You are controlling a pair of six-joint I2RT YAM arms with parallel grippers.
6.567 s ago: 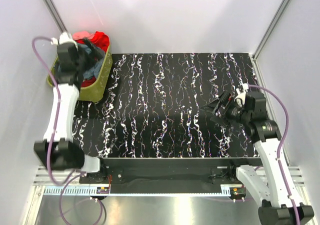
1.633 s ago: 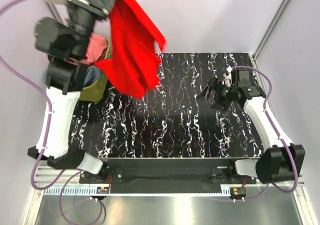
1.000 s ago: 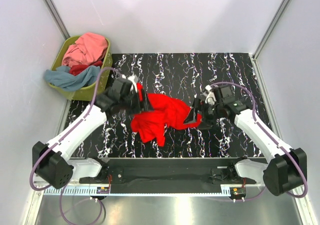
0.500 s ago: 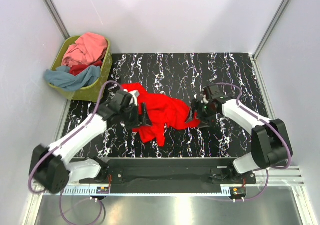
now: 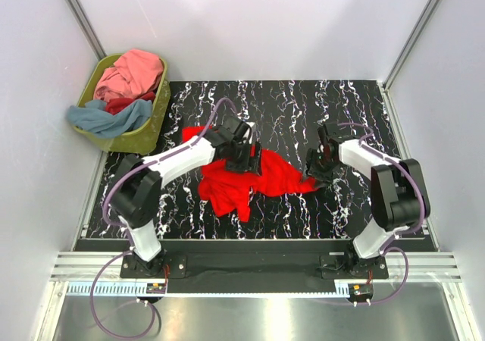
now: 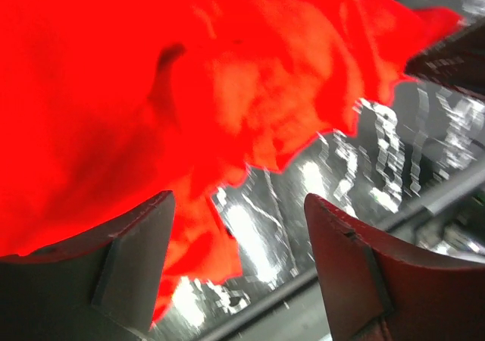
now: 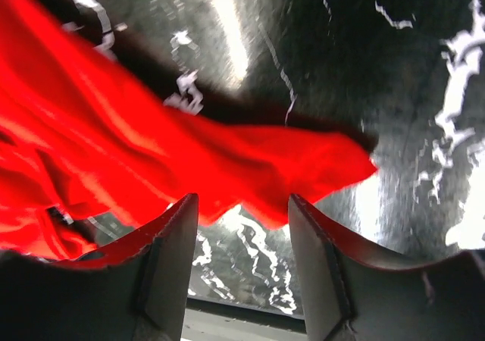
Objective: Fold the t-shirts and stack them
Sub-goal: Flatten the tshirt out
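A bright red t-shirt (image 5: 227, 188) lies crumpled on the black marbled table (image 5: 303, 114), left of centre. My left gripper (image 5: 250, 163) hovers open over the shirt's upper middle. In the left wrist view its jaws (image 6: 239, 258) stand wide, red cloth (image 6: 151, 91) under the left finger and bare table in the gap. My right gripper (image 5: 313, 170) is at the shirt's right corner. In the right wrist view it (image 7: 242, 239) is open, with the cloth's edge (image 7: 227, 167) just past its fingertips and nothing between them.
An olive-green basket (image 5: 142, 138) stands at the table's back left corner. It holds a pink shirt (image 5: 132, 72), a grey-blue one (image 5: 106, 117) draped over its rim and a dark red one (image 5: 121, 102). White walls close in both sides.
The left gripper has moved right, from the shirt's left side to over its middle. The right gripper's jaws have narrowed, and it has shifted slightly right at the shirt's corner.
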